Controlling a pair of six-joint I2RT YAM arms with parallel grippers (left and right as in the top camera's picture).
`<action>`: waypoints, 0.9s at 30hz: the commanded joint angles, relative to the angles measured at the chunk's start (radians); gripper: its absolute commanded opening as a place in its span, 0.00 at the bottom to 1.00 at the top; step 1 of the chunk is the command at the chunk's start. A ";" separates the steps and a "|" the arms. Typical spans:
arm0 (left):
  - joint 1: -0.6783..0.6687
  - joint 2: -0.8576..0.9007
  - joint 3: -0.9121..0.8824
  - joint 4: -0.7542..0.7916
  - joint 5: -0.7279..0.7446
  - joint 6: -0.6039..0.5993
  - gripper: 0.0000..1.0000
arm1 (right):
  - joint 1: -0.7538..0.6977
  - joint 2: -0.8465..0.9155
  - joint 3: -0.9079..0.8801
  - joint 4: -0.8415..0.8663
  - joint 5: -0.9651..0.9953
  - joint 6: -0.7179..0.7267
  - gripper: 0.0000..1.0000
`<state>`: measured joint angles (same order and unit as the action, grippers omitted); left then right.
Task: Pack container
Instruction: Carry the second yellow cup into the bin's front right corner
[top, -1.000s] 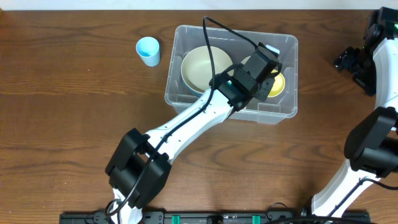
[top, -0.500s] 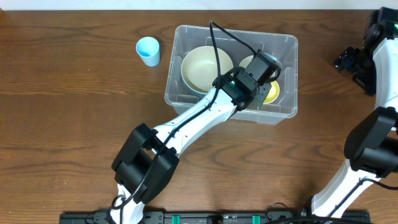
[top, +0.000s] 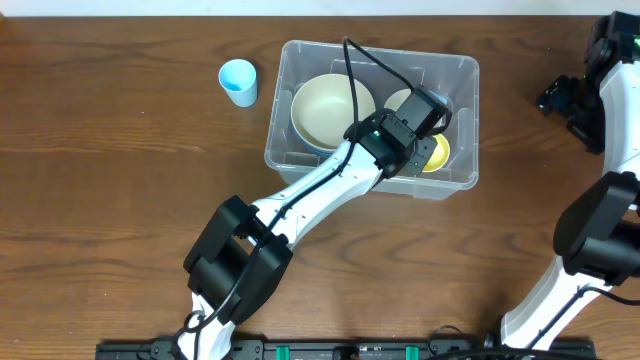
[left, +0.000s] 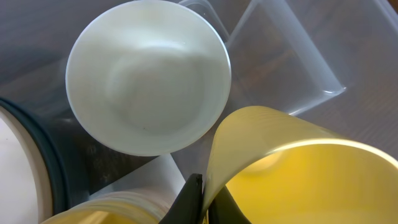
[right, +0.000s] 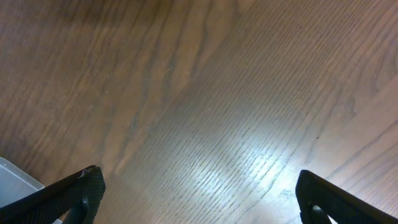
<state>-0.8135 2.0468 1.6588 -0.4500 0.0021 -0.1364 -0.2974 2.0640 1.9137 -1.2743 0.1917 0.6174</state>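
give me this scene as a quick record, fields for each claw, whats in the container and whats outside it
left claw: shut on the rim of the yellow bowl, down inside the container
right claw: open, holding nothing, over bare table to the right of the container
in container: large cream bowl, small pale bowl, yellow bowl
outside container: blue cup, upright on the table to the container's left
left to pack: blue cup
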 joint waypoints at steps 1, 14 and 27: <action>0.002 0.024 -0.006 -0.017 0.006 0.013 0.06 | -0.005 -0.005 -0.004 0.000 0.014 0.010 0.99; -0.014 0.045 -0.006 -0.019 0.006 0.013 0.06 | -0.005 -0.005 -0.004 0.000 0.014 0.011 0.99; -0.014 0.045 -0.006 -0.019 0.006 0.013 0.12 | -0.005 -0.005 -0.004 0.000 0.014 0.011 0.99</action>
<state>-0.8333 2.0747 1.6588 -0.4660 0.0227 -0.1303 -0.2974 2.0636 1.9137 -1.2743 0.1917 0.6178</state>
